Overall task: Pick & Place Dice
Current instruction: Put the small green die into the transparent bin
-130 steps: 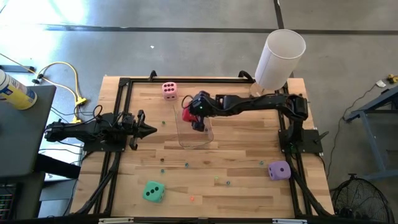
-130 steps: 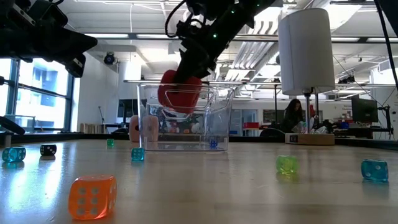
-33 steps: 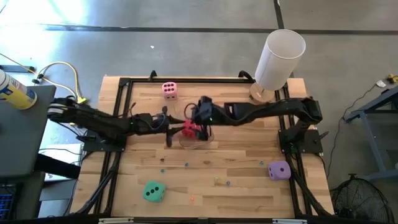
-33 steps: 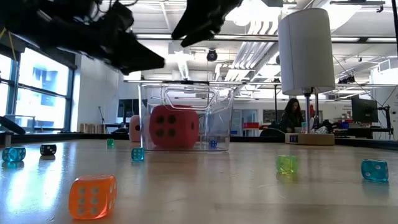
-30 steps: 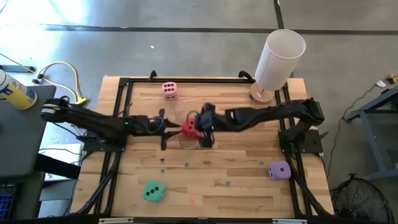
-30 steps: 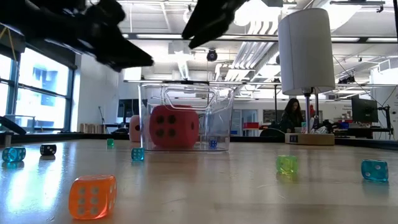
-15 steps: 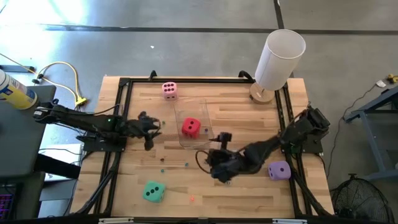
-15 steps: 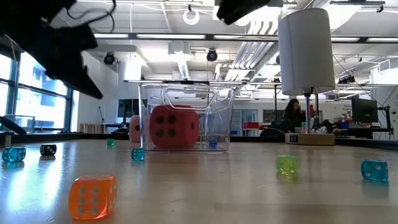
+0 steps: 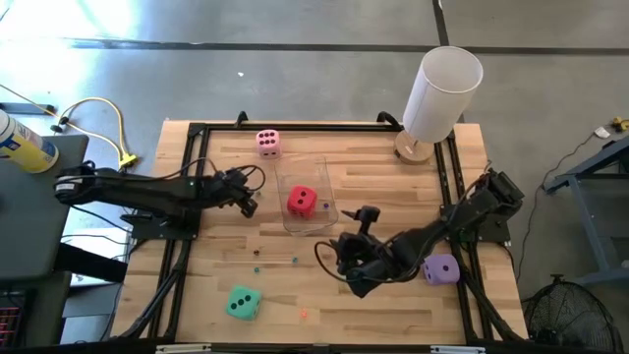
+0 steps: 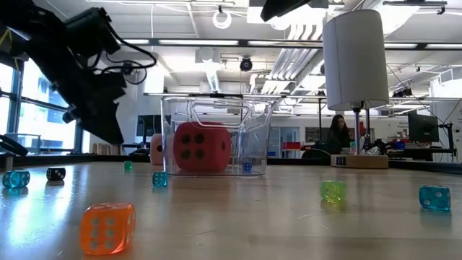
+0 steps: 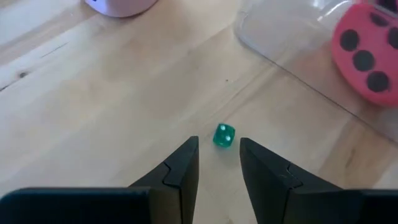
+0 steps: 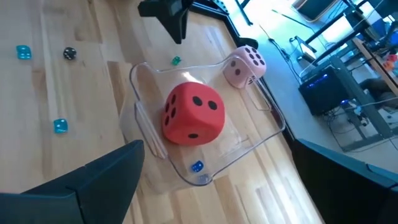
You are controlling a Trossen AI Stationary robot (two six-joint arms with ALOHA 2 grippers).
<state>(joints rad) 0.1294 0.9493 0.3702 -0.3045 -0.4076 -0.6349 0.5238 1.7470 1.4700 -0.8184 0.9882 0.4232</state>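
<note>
I see a red die with dark pips inside the clear container. Pink die has dark pips; so do the purple die and teal-green die. Small orange die shows pale pips. Table is light wood grain; arms are black.

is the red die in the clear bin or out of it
In. The red die sits inside the clear bin, its walls around it in the high and right wrist views; no hand touches it.

Wooden table, clear container, pink die, purple die, teal-green die, white cylinder
</note>
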